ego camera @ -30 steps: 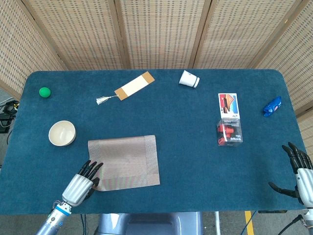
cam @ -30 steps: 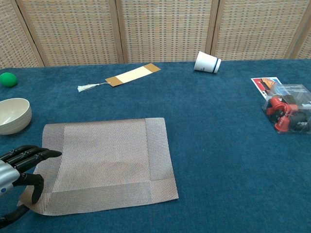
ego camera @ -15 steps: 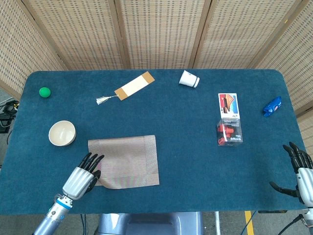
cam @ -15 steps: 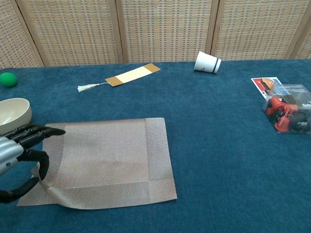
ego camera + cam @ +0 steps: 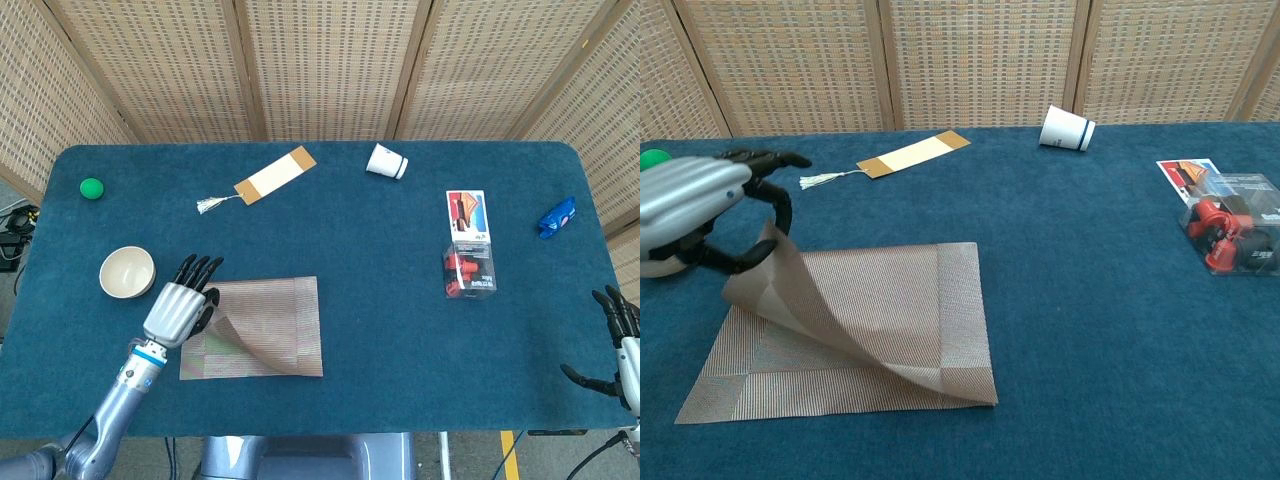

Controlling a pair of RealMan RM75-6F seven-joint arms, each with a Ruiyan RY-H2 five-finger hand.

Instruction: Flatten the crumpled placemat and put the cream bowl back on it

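Left hand [image 5: 690,195] pinching lifted placemat [image 5: 855,330] corner, right hand [image 5: 622,345] open, head view only

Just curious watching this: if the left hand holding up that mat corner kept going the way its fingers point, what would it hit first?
Probably nothing close: the left hand points over bare table; the bookmark may lie in line.

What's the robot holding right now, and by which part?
The left hand pinches the placemat by a lifted corner, peeling it up off the table. The right hand holds nothing.

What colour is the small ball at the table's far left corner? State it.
Green; the ball shows best in the head view.
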